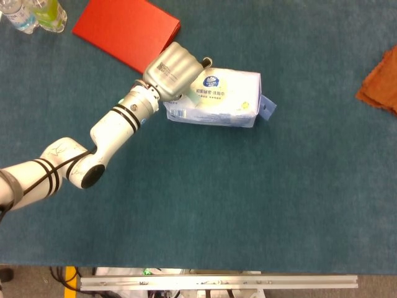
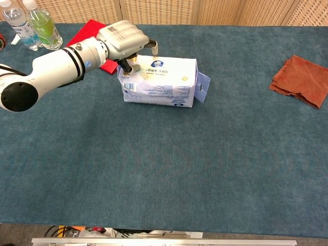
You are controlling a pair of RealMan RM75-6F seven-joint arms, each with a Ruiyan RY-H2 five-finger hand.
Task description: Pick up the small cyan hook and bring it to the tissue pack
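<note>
The white-and-blue tissue pack (image 1: 221,99) lies on the blue cloth, in the chest view (image 2: 164,82) just left of the middle. My left hand (image 1: 172,69) hangs over the pack's left end with its fingers curled down, also in the chest view (image 2: 123,38). Under its fingertips a small pale piece shows, which I take for the small cyan hook (image 2: 132,68); most of it is hidden by the fingers. The fingertips sit at the pack's top left corner. My right hand is in neither view.
A red flat box (image 1: 124,31) lies just behind the left hand. Two bottles (image 2: 31,25) stand at the far left corner. A rust-brown cloth (image 2: 301,79) lies at the right. A pale blue tab (image 1: 267,107) sticks out from the pack's right end.
</note>
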